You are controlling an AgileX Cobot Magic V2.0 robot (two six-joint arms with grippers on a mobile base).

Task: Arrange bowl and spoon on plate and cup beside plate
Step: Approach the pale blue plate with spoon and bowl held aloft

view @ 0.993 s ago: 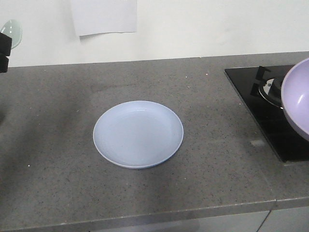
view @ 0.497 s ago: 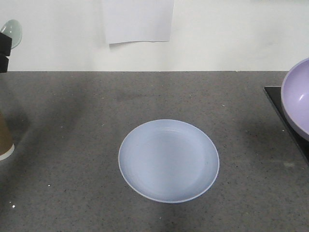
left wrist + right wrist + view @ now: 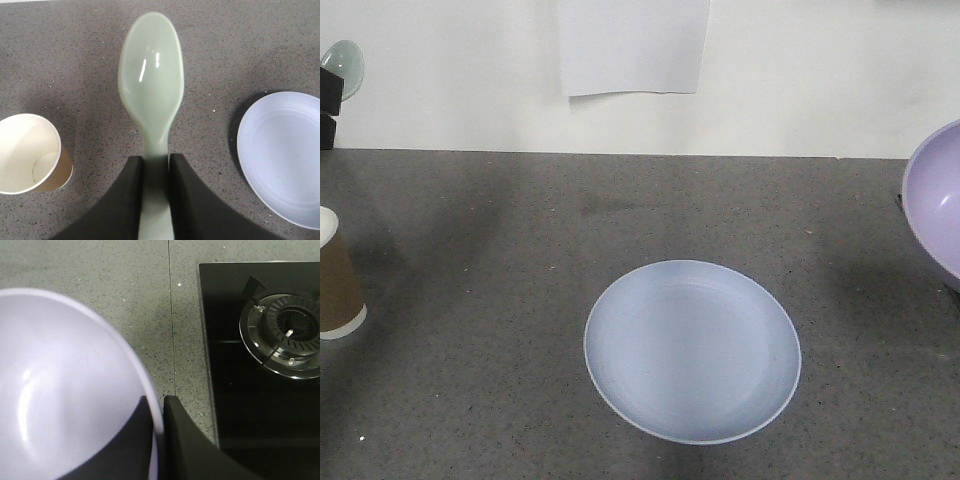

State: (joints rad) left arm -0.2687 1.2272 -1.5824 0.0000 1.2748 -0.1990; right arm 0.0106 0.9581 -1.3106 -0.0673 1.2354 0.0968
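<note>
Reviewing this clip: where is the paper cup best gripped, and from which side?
Probably grip the cup across its brown wall, a little below the rim, coming in level from the side. It stands upright with its open mouth up and tapers downward, so the upper wall gives the widest hold.

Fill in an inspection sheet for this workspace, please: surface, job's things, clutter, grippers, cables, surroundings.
Surface: grey speckled countertop.
Job's things: plate lies flat with nothing on it; cup stands upright to its left, apart from it; spoon and bowl are both held, not on the plate.
Clutter: nothing seen.
Grippers: left gripper shut on the spoon's handle; right gripper shut on the bowl's rim.
Cables: nothing seen.
Surroundings: white wall with a paper sheet; gas burner on a black hob at the right.
</note>
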